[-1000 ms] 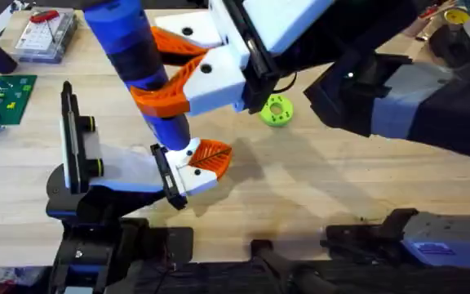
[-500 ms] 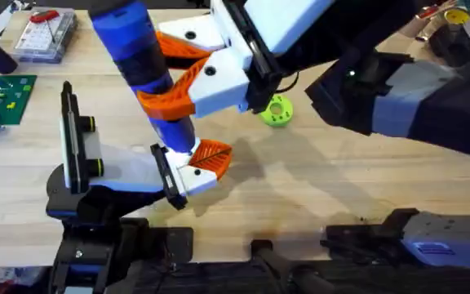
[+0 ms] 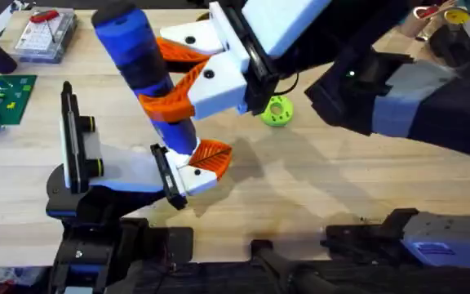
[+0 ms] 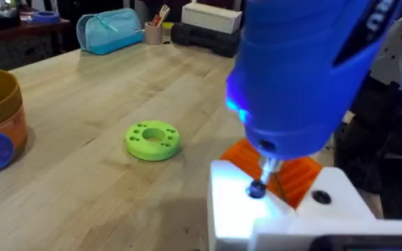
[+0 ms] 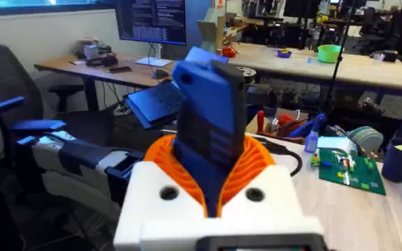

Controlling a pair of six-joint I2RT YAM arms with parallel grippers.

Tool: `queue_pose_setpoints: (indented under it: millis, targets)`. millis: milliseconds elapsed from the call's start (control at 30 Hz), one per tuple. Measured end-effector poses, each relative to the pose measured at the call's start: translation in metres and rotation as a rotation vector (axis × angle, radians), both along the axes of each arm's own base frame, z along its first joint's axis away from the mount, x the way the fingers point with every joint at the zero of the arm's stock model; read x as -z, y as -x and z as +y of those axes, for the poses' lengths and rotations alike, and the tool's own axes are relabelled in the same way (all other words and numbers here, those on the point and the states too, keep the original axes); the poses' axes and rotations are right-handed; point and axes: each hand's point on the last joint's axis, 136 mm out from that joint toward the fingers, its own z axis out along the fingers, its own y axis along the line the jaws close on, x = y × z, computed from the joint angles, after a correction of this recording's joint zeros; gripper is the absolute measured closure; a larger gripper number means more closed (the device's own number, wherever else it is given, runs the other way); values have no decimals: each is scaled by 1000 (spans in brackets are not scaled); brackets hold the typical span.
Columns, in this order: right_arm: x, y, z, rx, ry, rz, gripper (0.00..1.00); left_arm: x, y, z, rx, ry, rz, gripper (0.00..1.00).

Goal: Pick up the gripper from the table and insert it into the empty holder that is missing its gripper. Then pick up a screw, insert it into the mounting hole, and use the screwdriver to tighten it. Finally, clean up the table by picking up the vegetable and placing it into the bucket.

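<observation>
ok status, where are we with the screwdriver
Right pincer shut on the screwdriver. Its bit sits on a screw in the white part at the left pincer. Lime-green disc lies apart.

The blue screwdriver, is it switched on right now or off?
On, apparently: the screwdriver shows a blue light near its nose, above the bit resting on a screw head. Whether the bit is spinning, cannot tell.

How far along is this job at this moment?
Looks done: a screw sits in the white part beside an orange pad. In hand: the right gripper clamps the screwdriver, bit on that screw, so tightening seems under way. Left: clean-up into the bucket; the green disc lies loose on the table.
</observation>
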Motion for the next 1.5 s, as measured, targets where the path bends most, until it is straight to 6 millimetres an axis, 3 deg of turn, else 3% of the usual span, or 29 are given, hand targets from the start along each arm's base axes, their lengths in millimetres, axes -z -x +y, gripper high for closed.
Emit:
queue_pose_setpoints:
  millis: [1500]
  targets:
    - [10,-1,-1,4,11,-24,948,0,0,0,0,0,2,987]
